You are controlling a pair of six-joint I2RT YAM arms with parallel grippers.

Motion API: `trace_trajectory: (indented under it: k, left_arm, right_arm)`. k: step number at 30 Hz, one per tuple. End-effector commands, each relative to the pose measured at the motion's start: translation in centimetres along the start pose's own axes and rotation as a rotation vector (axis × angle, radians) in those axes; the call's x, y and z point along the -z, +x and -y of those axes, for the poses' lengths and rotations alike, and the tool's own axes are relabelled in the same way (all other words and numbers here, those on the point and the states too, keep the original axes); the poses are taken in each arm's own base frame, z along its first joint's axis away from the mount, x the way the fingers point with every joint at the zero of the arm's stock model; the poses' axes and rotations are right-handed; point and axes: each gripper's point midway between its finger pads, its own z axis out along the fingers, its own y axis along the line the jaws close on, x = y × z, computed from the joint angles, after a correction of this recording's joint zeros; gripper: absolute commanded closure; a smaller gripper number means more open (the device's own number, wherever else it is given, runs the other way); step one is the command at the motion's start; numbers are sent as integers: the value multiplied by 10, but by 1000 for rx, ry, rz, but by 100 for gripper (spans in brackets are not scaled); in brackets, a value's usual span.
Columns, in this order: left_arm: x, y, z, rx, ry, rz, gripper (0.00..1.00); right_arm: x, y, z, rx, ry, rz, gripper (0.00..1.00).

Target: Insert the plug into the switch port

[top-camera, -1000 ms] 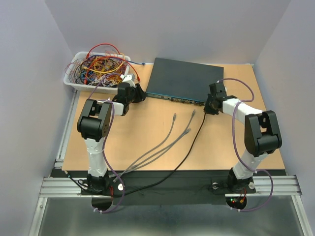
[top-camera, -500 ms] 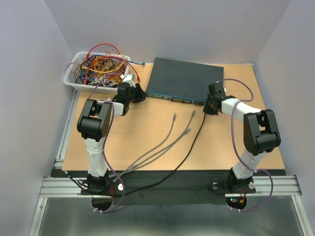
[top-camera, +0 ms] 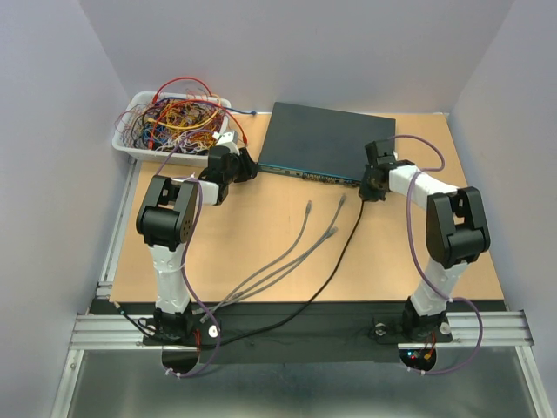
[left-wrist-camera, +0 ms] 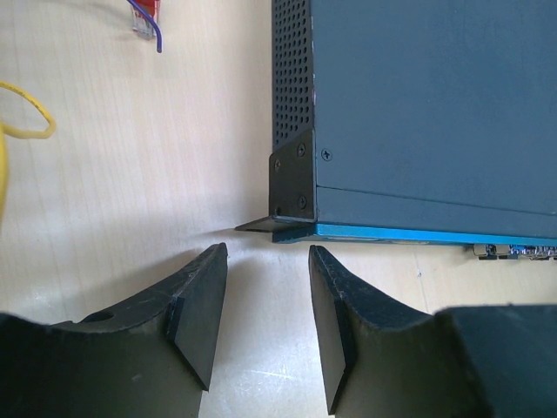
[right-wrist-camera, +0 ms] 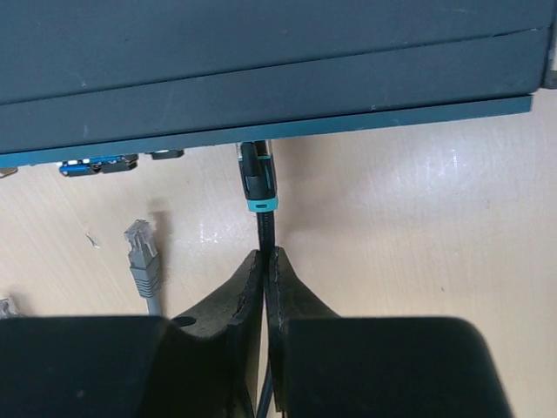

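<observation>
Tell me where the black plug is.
In the right wrist view, the black plug sits with its tip at the switch's teal front edge, near its right end, just ahead of the right gripper, whose shut jaws pinch its cable.

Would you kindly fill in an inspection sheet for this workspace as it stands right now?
Surface: wooden tabletop, light brown.
Job's things: switch at the far edge; black plug with a teal band at its front ports, seating not visible.
Clutter: white tray of tangled wires, left of the switch.
Tools: left tool open and empty, by the switch's left front corner; right tool shut on the black cable just behind the plug.
Cables: three grey cables lying loose, unplugged.
Surroundings: plain grey walls; metal rail at the near edge.
</observation>
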Motion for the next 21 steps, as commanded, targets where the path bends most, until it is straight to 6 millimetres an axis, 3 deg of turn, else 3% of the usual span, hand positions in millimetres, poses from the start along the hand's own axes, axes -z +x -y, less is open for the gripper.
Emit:
trace_trajectory:
  k: [1,6,15,17,21]
  left_arm:
    - [-3,-20,12,-33,26,52,47]
    - [-3,-21,12,-32,25,50,47]
    - [-3,-21,12,-34,25,49,47]
    - [-3,-21,11,-33,23,48,47]
    - [-4,-20,11,-34,23,45,47]
  right_arm:
    - [10,-101,2,-104,-8,289,100]
    - [14,-124,7,-129,-6,324,100]
    - [35,-156,-10,-126,-78,386,100]
    - [41,-159,-12,-125,-91,395,94]
    - [44,-142,-4,-123,-79,375,68]
